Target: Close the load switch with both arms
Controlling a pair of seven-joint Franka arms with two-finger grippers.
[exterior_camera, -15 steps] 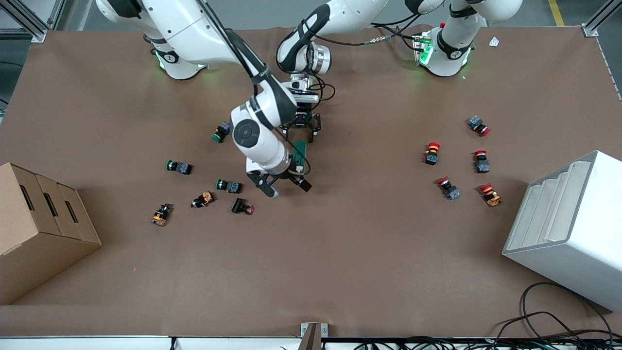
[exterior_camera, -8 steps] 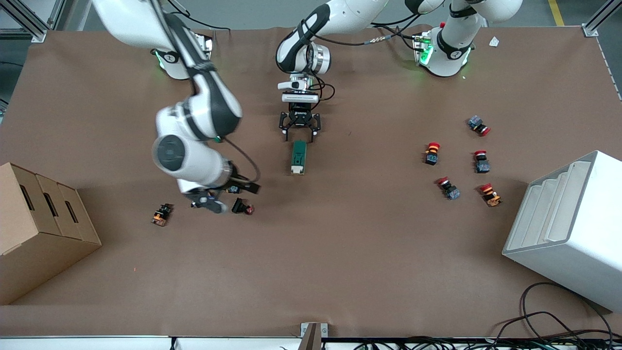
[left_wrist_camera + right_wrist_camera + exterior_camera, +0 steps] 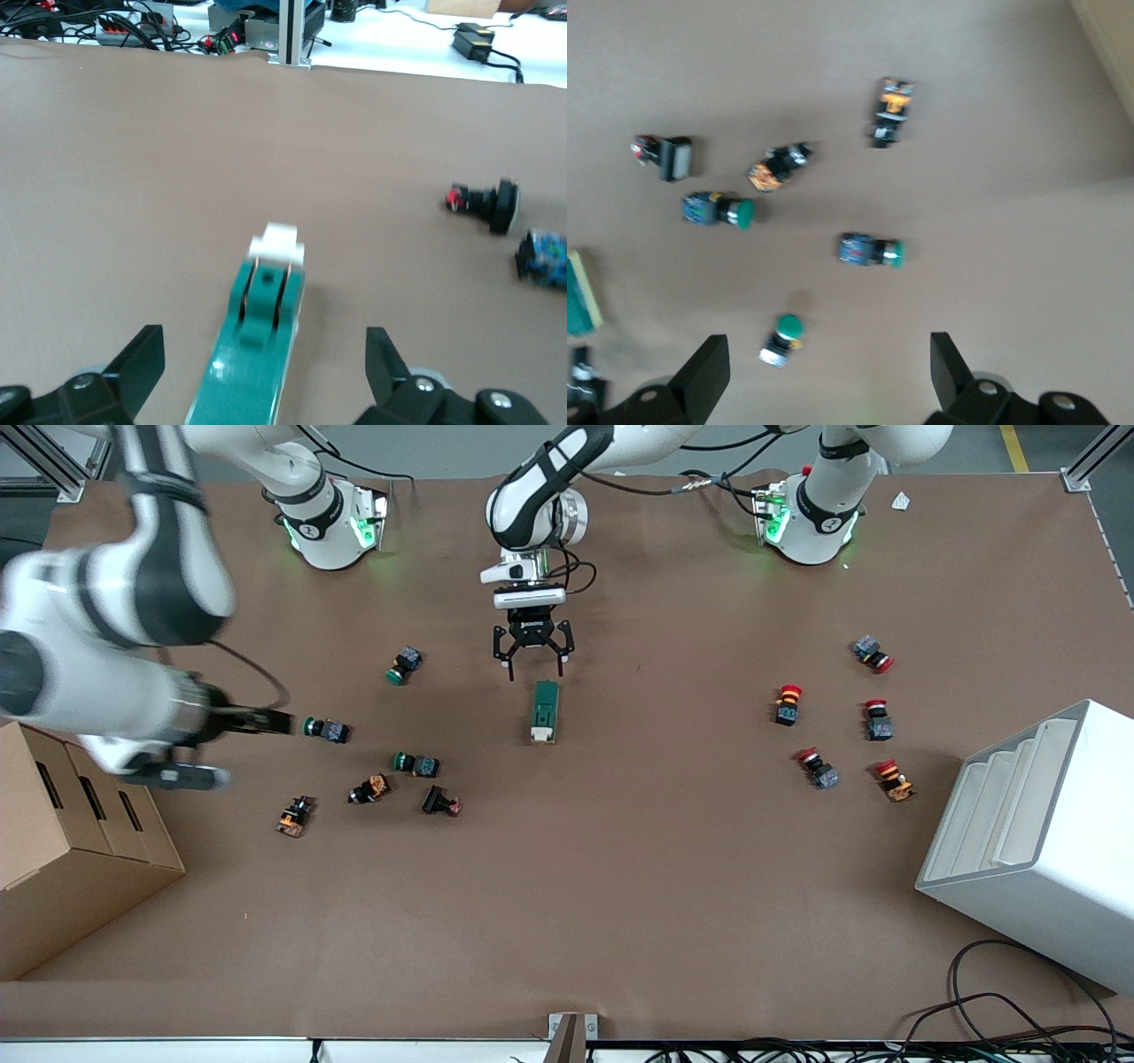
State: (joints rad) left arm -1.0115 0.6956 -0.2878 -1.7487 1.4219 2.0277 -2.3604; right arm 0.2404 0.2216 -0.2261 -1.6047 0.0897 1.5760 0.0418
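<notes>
Two arms up, both empty. Load switch (image 3: 544,711) lies flat mid-table, cream handle end (image 3: 276,243) toward the front camera, touching nothing. Left gripper (image 3: 530,657) hangs just above the switch's green end, fingers (image 3: 140,359) spread wide, one each side of the block, no contact. Right gripper (image 3: 217,748) is in the air at the right arm's end of the table, over bare mat beside the cardboard box (image 3: 71,841), fingers (image 3: 704,372) parted. Green-capped push buttons (image 3: 326,730) lie scattered near it.
</notes>
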